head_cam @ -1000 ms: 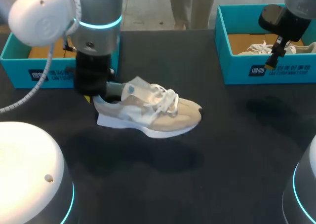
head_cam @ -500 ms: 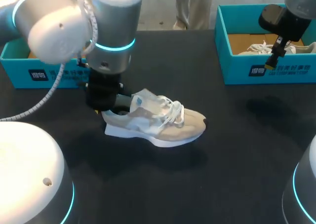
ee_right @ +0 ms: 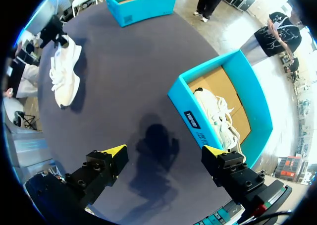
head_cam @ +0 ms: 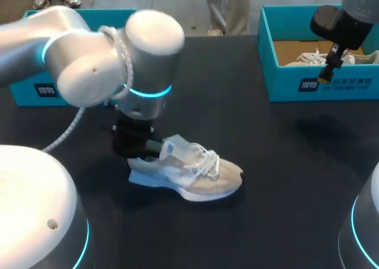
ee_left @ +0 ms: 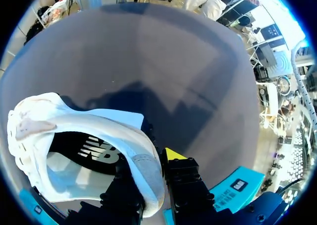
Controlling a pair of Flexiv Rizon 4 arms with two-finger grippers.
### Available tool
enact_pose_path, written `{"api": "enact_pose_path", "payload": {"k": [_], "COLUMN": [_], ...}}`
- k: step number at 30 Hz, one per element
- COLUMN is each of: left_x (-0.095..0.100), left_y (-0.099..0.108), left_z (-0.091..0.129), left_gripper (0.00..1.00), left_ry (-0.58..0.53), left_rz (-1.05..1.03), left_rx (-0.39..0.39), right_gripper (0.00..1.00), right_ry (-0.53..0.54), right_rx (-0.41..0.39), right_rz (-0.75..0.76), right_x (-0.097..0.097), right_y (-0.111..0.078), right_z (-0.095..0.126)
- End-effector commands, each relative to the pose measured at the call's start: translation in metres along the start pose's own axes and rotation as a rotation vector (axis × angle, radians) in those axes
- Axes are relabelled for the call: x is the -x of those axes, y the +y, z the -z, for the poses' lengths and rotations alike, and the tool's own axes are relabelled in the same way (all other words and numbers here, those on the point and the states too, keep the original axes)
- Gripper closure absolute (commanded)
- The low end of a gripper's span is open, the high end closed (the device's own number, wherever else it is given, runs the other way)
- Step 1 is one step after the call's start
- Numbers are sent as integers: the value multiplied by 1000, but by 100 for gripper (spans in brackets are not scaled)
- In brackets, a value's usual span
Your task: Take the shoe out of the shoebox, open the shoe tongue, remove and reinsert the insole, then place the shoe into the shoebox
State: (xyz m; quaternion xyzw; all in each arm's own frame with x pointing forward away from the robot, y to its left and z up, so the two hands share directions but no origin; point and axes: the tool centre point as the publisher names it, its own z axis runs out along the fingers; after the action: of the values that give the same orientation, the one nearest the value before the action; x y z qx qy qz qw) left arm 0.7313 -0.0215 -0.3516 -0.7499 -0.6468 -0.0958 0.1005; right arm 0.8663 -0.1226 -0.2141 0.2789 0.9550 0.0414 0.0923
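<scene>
A beige and white shoe (head_cam: 192,173) lies toe to the right, low over the dark table (head_cam: 278,180) in its middle. My left gripper (head_cam: 139,147) is shut on the shoe's heel. In the left wrist view one finger is inside the heel collar (ee_left: 146,168) and the yellow-tipped one (ee_left: 173,154) outside; the left gripper (ee_left: 153,178) pinches the collar, and the dark insole (ee_left: 94,153) shows. The right gripper (head_cam: 327,67) hangs open above the table in front of the right shoebox (head_cam: 284,82). Under the right gripper (ee_right: 163,150) is bare table.
The right teal box (ee_right: 198,93) holds a second white shoe (ee_right: 218,116). Another teal shoebox (head_cam: 35,85) stands at the back left, behind my left arm. The table's front middle and right are bare.
My left arm has carried the shoe by its heel down toward the table. The right arm has kept still.
</scene>
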Motion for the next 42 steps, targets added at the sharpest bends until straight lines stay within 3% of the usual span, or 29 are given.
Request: {"api": "enact_pose_path", "payload": {"k": [1,14,15,17,20,21,33,42], "left_x": [14,18,18,18,17,17,6,-29], "left_y": [6,6,5,4,2,2,-2,-8], "left_z": [-14,-32,-33,-33,-30,-29,14,48], "left_gripper": [100,100,92,33,20,2,0,0], "left_ry": [24,34,35,26,15,14,-90,-240], "left_rz": [5,7,5,-9,-12,-4,52,181], "left_rx": [-11,-44,-45,-45,-51,-58,-48,-56], "right_gripper": [0,0,0,0,0,0,0,0], "right_ry": [0,0,0,0,0,0,0,0], "right_rx": [0,0,0,0,0,0,0,0], "right_rz": [0,0,0,0,0,0,0,0], "right_x": [0,0,0,0,0,0,0,0], "right_y": [0,0,0,0,0,0,0,0], "right_z": [0,0,0,0,0,0,0,0]}}
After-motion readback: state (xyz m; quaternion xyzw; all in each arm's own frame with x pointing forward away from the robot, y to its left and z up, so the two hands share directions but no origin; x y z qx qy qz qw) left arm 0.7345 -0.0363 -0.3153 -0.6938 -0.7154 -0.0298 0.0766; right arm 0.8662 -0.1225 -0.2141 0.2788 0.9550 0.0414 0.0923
